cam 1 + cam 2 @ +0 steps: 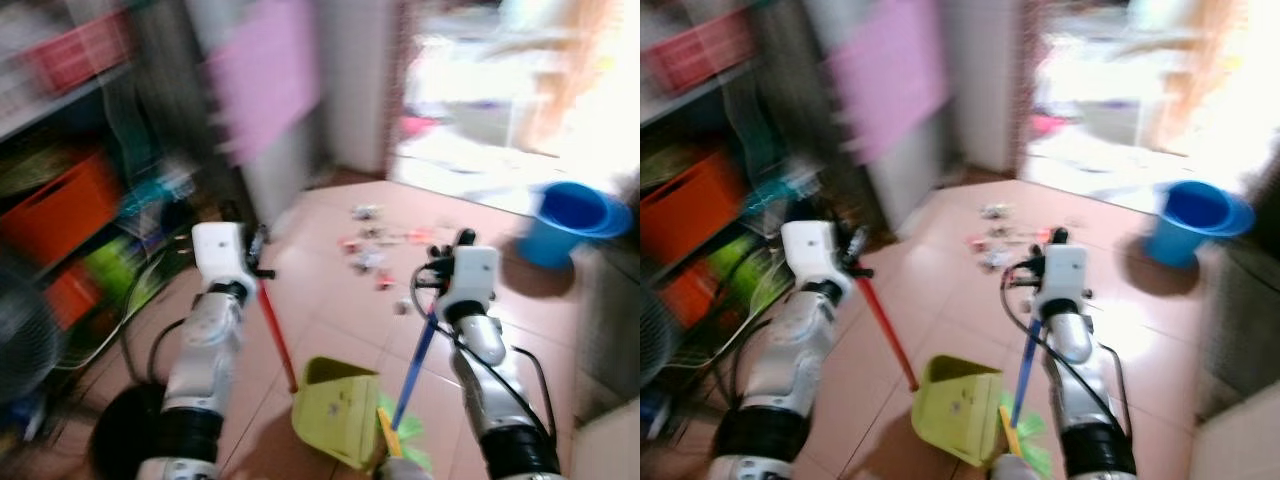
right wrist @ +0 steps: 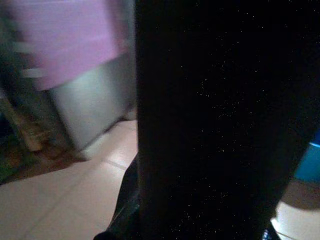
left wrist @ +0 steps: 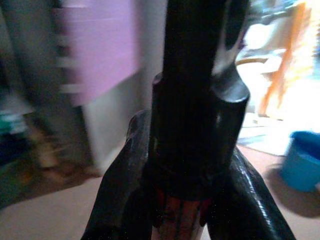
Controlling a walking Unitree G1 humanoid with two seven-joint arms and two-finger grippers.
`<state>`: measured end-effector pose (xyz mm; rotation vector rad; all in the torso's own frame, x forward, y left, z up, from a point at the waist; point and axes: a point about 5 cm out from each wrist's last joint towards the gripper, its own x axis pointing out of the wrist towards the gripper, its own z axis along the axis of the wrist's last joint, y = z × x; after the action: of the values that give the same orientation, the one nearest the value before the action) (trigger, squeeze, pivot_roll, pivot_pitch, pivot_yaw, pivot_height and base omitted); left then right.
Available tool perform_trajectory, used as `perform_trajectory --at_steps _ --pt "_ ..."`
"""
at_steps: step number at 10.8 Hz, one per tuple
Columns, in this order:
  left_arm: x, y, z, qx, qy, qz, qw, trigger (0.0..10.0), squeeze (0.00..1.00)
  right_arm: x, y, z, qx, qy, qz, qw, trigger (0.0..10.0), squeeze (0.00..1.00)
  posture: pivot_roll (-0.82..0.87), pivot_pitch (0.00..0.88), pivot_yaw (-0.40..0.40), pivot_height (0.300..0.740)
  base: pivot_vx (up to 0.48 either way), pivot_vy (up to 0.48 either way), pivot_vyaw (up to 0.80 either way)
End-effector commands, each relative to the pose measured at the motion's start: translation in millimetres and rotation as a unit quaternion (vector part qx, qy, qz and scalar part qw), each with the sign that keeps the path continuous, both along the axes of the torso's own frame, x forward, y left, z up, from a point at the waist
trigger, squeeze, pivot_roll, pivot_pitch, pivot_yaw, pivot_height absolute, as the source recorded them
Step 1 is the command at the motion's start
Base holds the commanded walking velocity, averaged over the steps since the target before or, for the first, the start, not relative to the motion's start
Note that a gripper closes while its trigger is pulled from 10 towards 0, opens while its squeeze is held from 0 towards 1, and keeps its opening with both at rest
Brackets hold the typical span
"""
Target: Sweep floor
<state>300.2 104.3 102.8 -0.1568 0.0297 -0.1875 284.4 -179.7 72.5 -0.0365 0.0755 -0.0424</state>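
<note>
Floor: terracotta tiles (image 1: 330, 300), blurred across both eye views.
Litter: small scraps (image 1: 370, 245) scattered mid-floor, ahead of the robot and toward the bright doorway (image 1: 500, 90).
Left gripper (image 1: 262, 272): clamped on the red handle (image 1: 277, 340) of a yellow-green dustpan (image 1: 335, 400), which rests on the tiles near the robot's feet.
Right gripper (image 1: 432, 308): closed around the blue broom handle (image 1: 413, 372); green bristles (image 1: 405, 440) touch the floor just right of the dustpan.
Right side: blue bucket (image 1: 570, 220) stands far right, well apart from the litter.
Left side: shelving (image 1: 60, 180) with orange bins (image 1: 60, 210); pink cloth (image 1: 265, 75) hangs beyond.
</note>
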Motion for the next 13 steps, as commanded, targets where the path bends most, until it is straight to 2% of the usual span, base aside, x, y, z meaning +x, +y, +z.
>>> perform_trajectory --at_steps 1,3,5,8,13 --pt "2.2 7.8 10.3 -0.019 -0.026 0.015 0.999 10.0 0.00 2.4 8.2 3.7 -0.001 -0.005 0.014 1.000 10.0 0.00 -0.07 0.000 0.097 0.740 0.322 0.000 -0.80" --pt "1.7 9.0 9.7 -0.019 -0.025 0.017 0.999 10.0 0.00 2.5 7.6 3.4 -0.002 -0.003 0.015 1.000 10.0 0.00 -0.07 0.000 0.093 0.740 0.319 0.000 -0.80" --pt "1.2 8.1 9.2 -0.023 -0.024 0.016 0.999 10.0 0.00 3.4 6.7 3.0 -0.004 -0.002 0.017 1.000 10.0 0.00 -0.07 0.000 0.089 0.740 0.264 0.000 -0.21" --pt "1.2 6.4 5.6 -0.027 -0.009 0.012 1.000 10.0 0.00 3.9 8.5 1.8 -0.004 0.000 0.019 1.000 10.0 0.00 -0.07 0.000 0.089 0.740 0.089 0.420 -0.35" --pt "1.6 2.3 3.1 -0.026 0.004 0.001 1.000 10.0 0.00 3.1 8.9 -0.5 -0.003 0.003 0.017 1.000 10.0 0.00 -0.07 0.000 0.098 0.740 0.000 0.461 0.00"
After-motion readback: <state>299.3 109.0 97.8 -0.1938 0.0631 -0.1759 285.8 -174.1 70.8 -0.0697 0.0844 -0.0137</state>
